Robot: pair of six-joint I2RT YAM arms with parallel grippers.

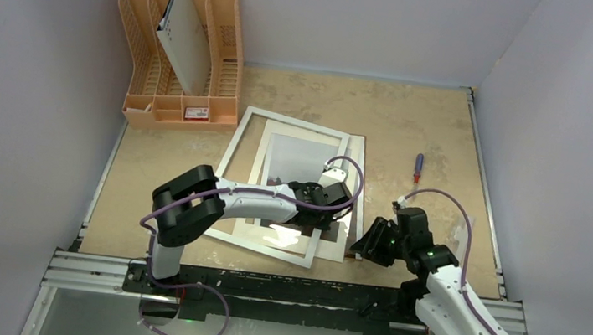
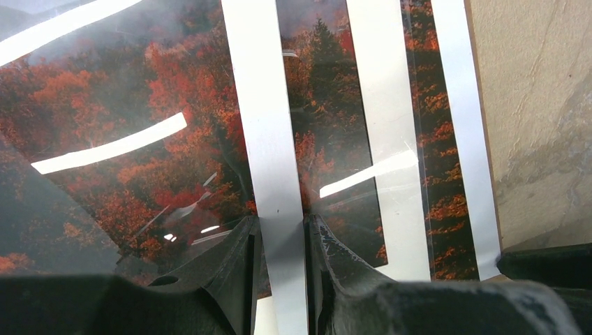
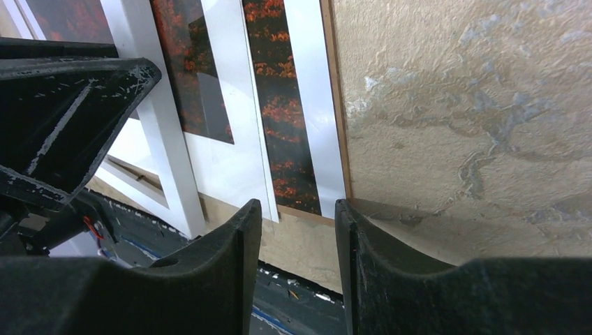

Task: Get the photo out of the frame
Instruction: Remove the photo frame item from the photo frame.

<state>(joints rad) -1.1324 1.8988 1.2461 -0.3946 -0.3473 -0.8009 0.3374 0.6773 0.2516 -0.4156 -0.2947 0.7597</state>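
photo (image 2: 105,91), a sheet of dark red-orange foliage, lies flat in the middle of the table (image 3: 454,105), under the white bars of the frame (image 1: 298,120). the frame sits skewed over it, so in the overhead view its corners do not line up with the white-edged layers beneath, which stick out toward the right side. glare streaks cross the foliage in the left wrist view, and from above the print looks pale grey.

the left gripper (image 2: 280,220) reaches across the frame from the left and is clamped on one narrow white bar, a finger pressed against each side of it. foliage shows on both sides of that bar.

the right gripper (image 3: 297,206) hangs just off the near right corner of the stack, its fingers apart and nothing between them. just ahead of the tips runs a thin brown board edge (image 3: 314,213), with a white strip and a band of foliage beyond.

a screwdriver (image 1: 418,166) lies on the table to the right of the frame, well apart from it. an orange rack (image 1: 228,33) stands at the far left corner, with a grey-white board (image 1: 185,45) leaning in it.
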